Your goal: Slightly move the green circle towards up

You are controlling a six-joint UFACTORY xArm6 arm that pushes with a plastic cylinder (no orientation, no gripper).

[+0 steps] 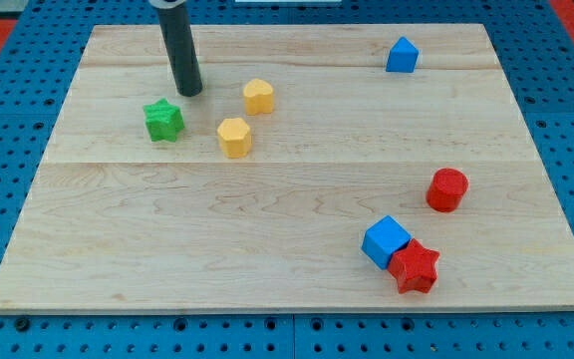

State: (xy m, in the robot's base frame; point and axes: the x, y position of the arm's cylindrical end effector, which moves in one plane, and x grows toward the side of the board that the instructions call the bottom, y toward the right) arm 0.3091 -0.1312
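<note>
My tip rests on the wooden board in the upper left part of the view. A green star-shaped block lies just below and to the left of the tip, a small gap apart. No green circle shows in this view. The dark rod rises from the tip out of the view's top.
Two yellow blocks lie right of the tip, one level with it and one lower. A blue block sits at the top right. A red cylinder, a blue cube and a red star lie at the lower right.
</note>
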